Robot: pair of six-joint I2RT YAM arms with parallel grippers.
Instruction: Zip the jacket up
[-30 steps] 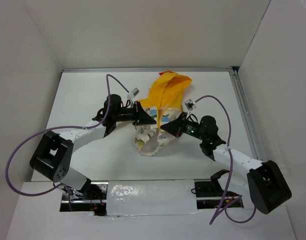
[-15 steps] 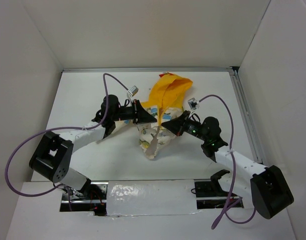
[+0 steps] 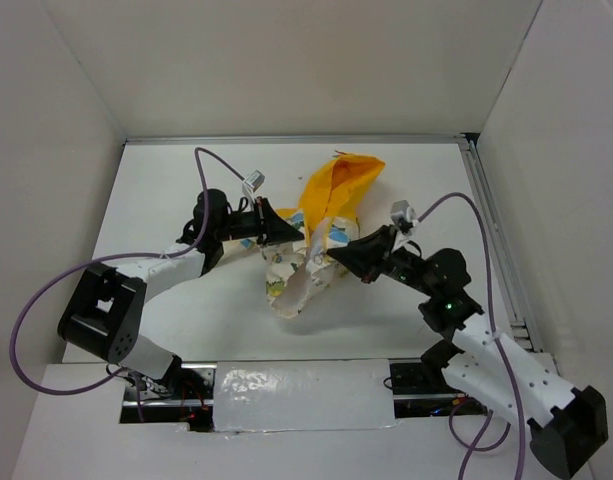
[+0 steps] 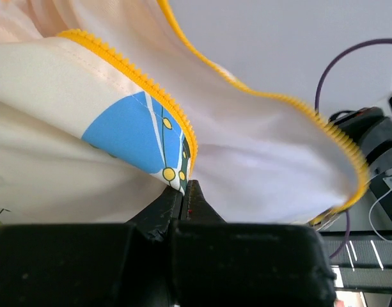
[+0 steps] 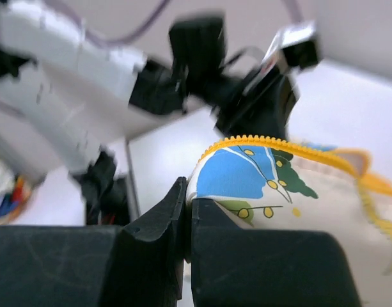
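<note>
On the left of the top view, the left arm (image 3: 151, 270) reaches across the white table (image 3: 166, 190) toward the middle. The left gripper (image 3: 298, 236) meets the left side of the jacket (image 3: 304, 275). In the left wrist view this gripper (image 4: 186, 190) has its jaws pressed together with no gap showing. They pinch the cream fabric (image 4: 68, 160) just below a blue print patch (image 4: 135, 131). A line of orange-yellow zipper teeth (image 4: 128, 73) runs down to the pinch point and loops away along the far fold of the cloth.

The jacket sits in the middle of the table, between the two grippers. Its orange-yellow hood (image 3: 338, 185) spreads toward the far edge. The cream printed body bunches and droops toward the near side. Whether the low end rests on the table cannot be told.

On the right, the right gripper (image 3: 334, 257) comes in from the right arm (image 3: 486, 350) and meets the jacket's right side, close to the left gripper. In the right wrist view, its jaws (image 5: 188, 192) are likewise closed tight, clamped on a corner of fabric bearing a blue and green print (image 5: 247, 173). The zipper teeth (image 5: 279, 146) run along the top of that edge. Behind it the left arm shows only as a blur.
</note>
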